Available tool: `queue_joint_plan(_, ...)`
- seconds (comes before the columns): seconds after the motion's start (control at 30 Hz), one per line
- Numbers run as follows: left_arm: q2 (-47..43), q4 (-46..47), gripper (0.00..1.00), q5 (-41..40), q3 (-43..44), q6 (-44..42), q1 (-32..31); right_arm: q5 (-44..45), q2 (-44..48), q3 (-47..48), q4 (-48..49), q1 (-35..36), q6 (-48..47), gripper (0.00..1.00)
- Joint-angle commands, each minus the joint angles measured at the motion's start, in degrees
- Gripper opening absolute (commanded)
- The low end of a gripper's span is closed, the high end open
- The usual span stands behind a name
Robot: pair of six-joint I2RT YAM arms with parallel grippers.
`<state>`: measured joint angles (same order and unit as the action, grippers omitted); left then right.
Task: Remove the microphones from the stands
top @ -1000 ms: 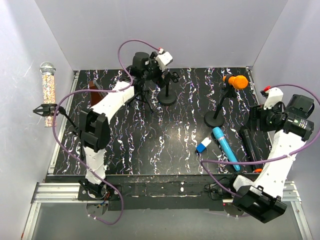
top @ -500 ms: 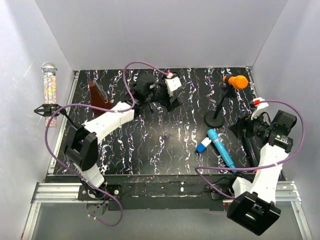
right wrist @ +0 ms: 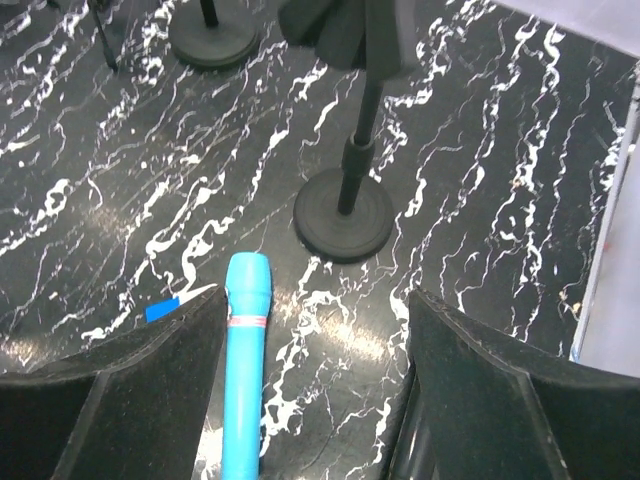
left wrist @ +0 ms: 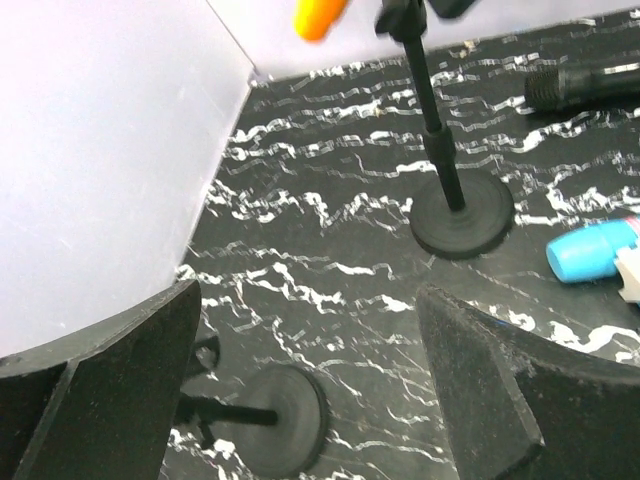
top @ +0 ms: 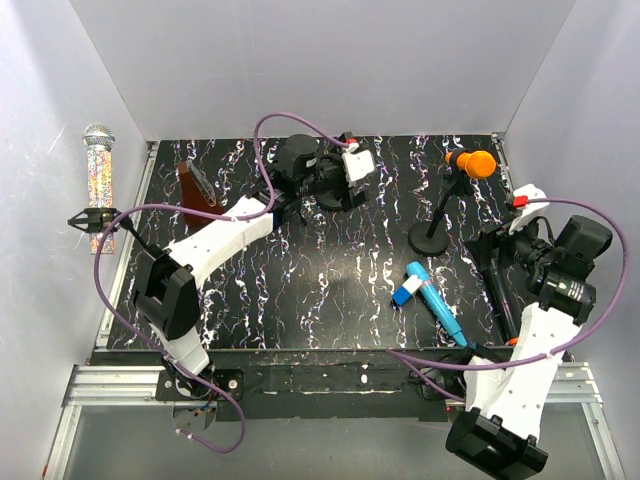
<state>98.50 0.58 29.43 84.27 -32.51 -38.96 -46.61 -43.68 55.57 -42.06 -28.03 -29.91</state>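
Note:
The orange microphone (top: 478, 163) sits in the clip of a black stand (top: 430, 237) at the back right; its orange tip (left wrist: 318, 15) shows at the top of the left wrist view. My left gripper (top: 338, 188) hovers open over the back middle, facing that stand (left wrist: 462, 213), nothing between its fingers (left wrist: 510, 400). My right gripper (top: 487, 248) is open just right of the stand's base (right wrist: 343, 215), well above the table, also holding nothing. The clip shows only as a dark shape at the top of the right wrist view.
A blue microphone (top: 433, 300) (right wrist: 245, 370) and a black microphone (top: 500, 290) lie near my right gripper. A second, bare stand (left wrist: 275, 420) stands below my left gripper. A brown block (top: 198, 185) lies back left. A glittery microphone (top: 98, 175) stands in a clip by the left wall.
My left arm has stretched right toward the orange microphone's stand. My right gripper has swung left toward the stand's base. The blue microphone has shifted slightly left.

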Motion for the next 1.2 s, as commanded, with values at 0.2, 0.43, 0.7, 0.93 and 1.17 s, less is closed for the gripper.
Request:
queue_joint_plan(0.2,5.38,-0.93,0.88,6.26,13.19,7.73,-4.10,-7.53,-2.19,2.79,19.44,0.69,19.07,0.79)
queue_joint_plan(0.43,9.16,-1.02,0.88,9.05,19.16,9.74,-5.77,-7.26,-8.61,6.13,26.33,5.09,20.86,0.77)
queue_joint_plan(0.7,16.72,0.72,0.89,9.78,28.67,14.74,-9.73,-9.37,-9.49,4.11,26.51,5.80,21.47,0.70)
queue_joint_plan(0.93,20.50,8.81,0.91,-0.24,31.92,18.54,-12.63,-6.22,-5.99,3.67,23.00,5.62,24.81,0.72)
queue_joint_plan(1.17,26.30,13.66,0.91,-6.83,39.20,15.73,-15.44,-2.61,-3.69,7.97,10.53,5.62,24.29,0.75)
